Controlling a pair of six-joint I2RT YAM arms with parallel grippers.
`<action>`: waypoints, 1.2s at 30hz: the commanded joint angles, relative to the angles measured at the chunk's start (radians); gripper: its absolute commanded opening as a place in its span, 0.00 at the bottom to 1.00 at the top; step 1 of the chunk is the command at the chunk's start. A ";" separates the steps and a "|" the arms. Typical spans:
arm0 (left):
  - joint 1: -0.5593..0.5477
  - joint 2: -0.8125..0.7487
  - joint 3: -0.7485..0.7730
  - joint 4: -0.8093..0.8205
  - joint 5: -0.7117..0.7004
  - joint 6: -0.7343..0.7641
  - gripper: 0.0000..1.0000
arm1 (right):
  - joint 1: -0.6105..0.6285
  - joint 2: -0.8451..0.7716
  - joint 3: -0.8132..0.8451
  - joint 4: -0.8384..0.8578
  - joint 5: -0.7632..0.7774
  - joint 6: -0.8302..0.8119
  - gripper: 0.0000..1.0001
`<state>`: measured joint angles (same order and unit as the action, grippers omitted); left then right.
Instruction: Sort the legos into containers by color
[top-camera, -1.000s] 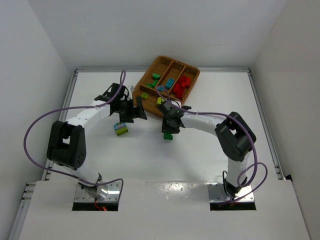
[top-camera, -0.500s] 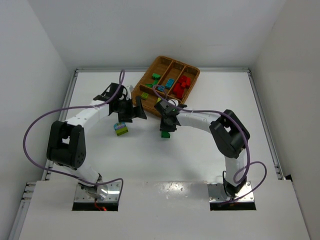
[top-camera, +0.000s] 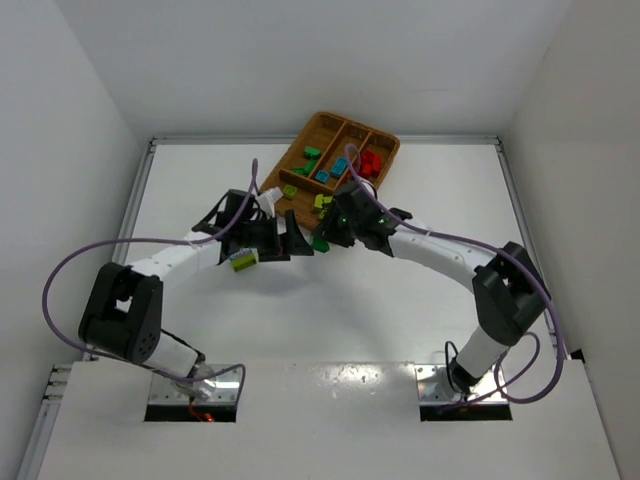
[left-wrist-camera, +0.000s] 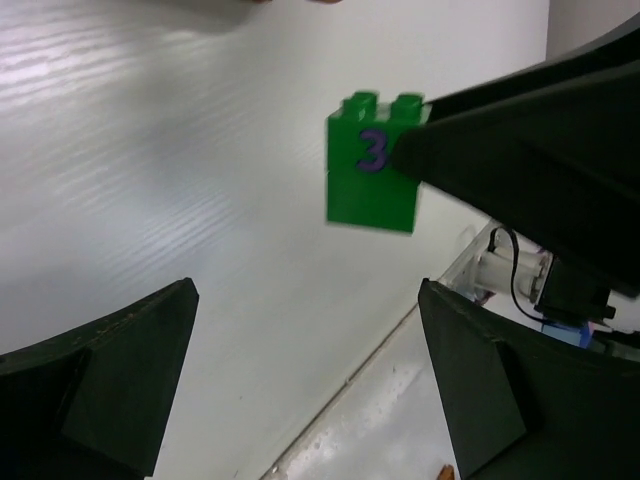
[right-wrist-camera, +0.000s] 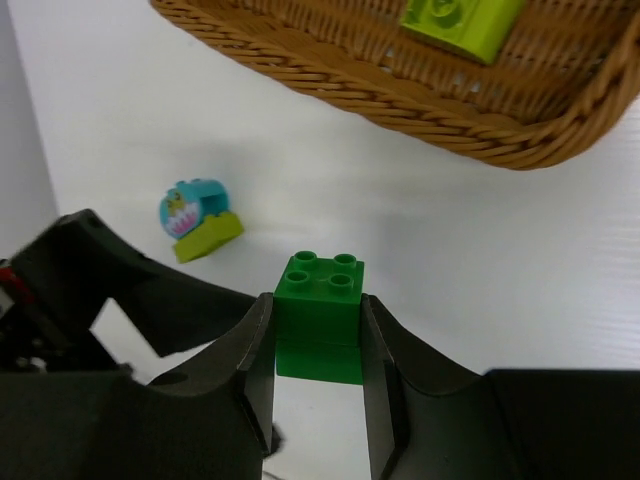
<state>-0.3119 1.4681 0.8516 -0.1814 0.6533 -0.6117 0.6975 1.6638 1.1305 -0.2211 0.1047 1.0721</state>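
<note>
My right gripper (right-wrist-camera: 316, 306) is shut on a green lego (right-wrist-camera: 320, 315), a two-by-two stack held above the table just short of the wicker tray (right-wrist-camera: 380, 85). From above, this green lego (top-camera: 321, 241) hangs at the right gripper (top-camera: 329, 234), near the tray's (top-camera: 300, 140) near corner. In the left wrist view the same green lego (left-wrist-camera: 372, 175) shows a purple 3. My left gripper (left-wrist-camera: 305, 390) is open and empty, close to the left of the brick (top-camera: 290, 244). A light blue and lime piece (top-camera: 241, 259) lies on the table beside the left arm. The containers hold green (top-camera: 312, 153), blue (top-camera: 335, 168), red (top-camera: 368, 162) and lime (top-camera: 322, 202) legos.
White walls enclose the table on three sides. The left gripper's dark fingers (right-wrist-camera: 120, 290) stand very near the right gripper's. A lime brick (right-wrist-camera: 455, 20) lies in the tray compartment nearest the held brick.
The right gripper has lifted the green lego off the table and carried it toward the tray. The left arm has swung forward and right, its jaws widening.
</note>
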 joint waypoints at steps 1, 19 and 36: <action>-0.055 -0.057 -0.006 0.155 -0.131 -0.080 0.99 | 0.019 0.010 0.052 0.037 0.013 0.094 0.22; -0.067 -0.083 -0.175 0.415 -0.193 -0.194 0.72 | 0.019 0.071 0.101 0.089 -0.100 0.104 0.22; -0.049 -0.140 -0.195 0.387 -0.267 -0.184 0.72 | 0.019 0.060 0.071 0.152 -0.206 0.153 0.22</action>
<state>-0.3695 1.3659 0.6724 0.1658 0.4198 -0.7975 0.7128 1.7348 1.1885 -0.1276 -0.0570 1.1893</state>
